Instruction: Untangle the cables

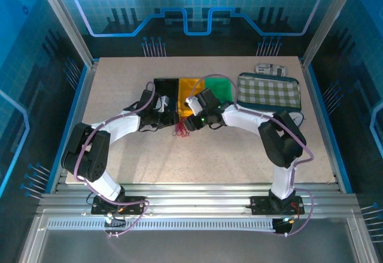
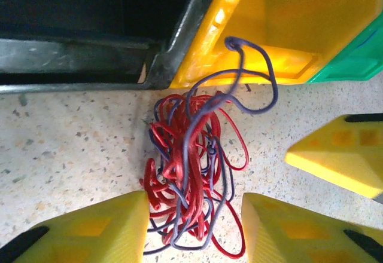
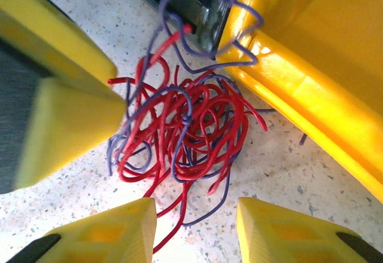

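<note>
The cables (image 1: 181,131) are a small tangled bunch of red and blue wires lying on the speckled table just in front of the yellow bin (image 1: 191,89). My left gripper (image 2: 194,230) is open, and the near end of the bunch (image 2: 191,167) lies between its yellow fingers (image 2: 90,233). A blue loop (image 2: 257,66) stands up against the yellow bin's wall (image 2: 281,24). From the other side my right gripper (image 3: 197,230) is open too, with a few loose red and blue strands (image 3: 185,125) reaching between its fingers (image 3: 293,233). Both grippers (image 1: 161,116) (image 1: 194,119) hang low over the bunch.
Three bins stand in a row behind the bunch: black (image 1: 166,89), yellow, green (image 1: 219,88). A checked tray (image 1: 269,91) lies to their right, with a small pale object (image 1: 270,69) behind it. The left gripper's fingers (image 3: 60,107) crowd the bunch in the right wrist view.
</note>
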`<state>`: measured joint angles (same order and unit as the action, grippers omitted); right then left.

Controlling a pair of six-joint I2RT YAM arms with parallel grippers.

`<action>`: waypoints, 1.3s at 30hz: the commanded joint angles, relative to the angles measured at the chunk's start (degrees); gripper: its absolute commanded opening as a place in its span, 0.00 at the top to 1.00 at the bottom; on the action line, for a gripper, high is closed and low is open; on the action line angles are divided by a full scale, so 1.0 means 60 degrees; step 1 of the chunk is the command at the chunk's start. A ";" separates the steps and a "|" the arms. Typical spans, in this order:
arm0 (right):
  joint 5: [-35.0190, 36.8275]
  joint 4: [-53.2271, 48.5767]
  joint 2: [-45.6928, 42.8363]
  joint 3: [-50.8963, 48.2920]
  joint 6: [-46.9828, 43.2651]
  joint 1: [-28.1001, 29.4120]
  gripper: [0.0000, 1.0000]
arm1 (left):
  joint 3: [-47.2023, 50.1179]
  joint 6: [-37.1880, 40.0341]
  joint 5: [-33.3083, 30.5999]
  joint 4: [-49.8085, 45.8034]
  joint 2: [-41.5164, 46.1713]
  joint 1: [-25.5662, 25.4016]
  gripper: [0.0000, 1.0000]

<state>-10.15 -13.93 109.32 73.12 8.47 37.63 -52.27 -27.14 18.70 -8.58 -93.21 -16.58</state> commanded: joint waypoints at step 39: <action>-0.1269 -0.0087 0.0420 0.0454 0.0884 -0.0866 1.00 | 0.0335 0.0646 0.1653 0.0680 -0.0133 0.0337 0.62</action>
<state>-15.94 -15.14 112.60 76.79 12.01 32.95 -52.25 -25.43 25.39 -5.50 -97.73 -14.83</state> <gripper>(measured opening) 0.038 0.382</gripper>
